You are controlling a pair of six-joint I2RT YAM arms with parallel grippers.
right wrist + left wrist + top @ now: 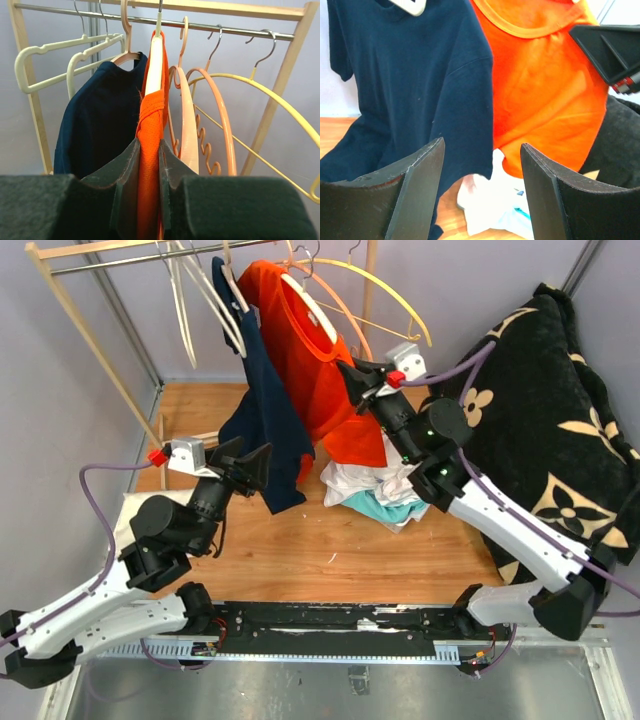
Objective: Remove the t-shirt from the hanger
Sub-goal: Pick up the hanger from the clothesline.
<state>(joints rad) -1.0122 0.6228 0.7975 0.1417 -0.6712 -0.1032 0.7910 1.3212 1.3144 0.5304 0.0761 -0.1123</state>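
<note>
An orange t-shirt (312, 375) hangs on a cream hanger (312, 308) lifted off the rack rail, with a navy t-shirt (262, 410) on the hanger beside it. My right gripper (354, 378) is shut on a bunched fold of the orange t-shirt (150, 115) just below the cream hanger (154, 60); its jaws press the cloth from both sides (149, 144). Lower left, my left gripper (262, 466) is open, level with the navy shirt's hem. In the left wrist view its fingers (481, 145) hold nothing, and the navy shirt (410, 75) and orange t-shirt (545, 90) hang behind them.
Several empty hangers (220, 105) hang on the metal rail (225, 29) of a wooden rack. A pile of white and teal clothes (375, 492) lies on the wooden table below the shirts. A black blanket with beige flowers (555, 410) is draped at the right.
</note>
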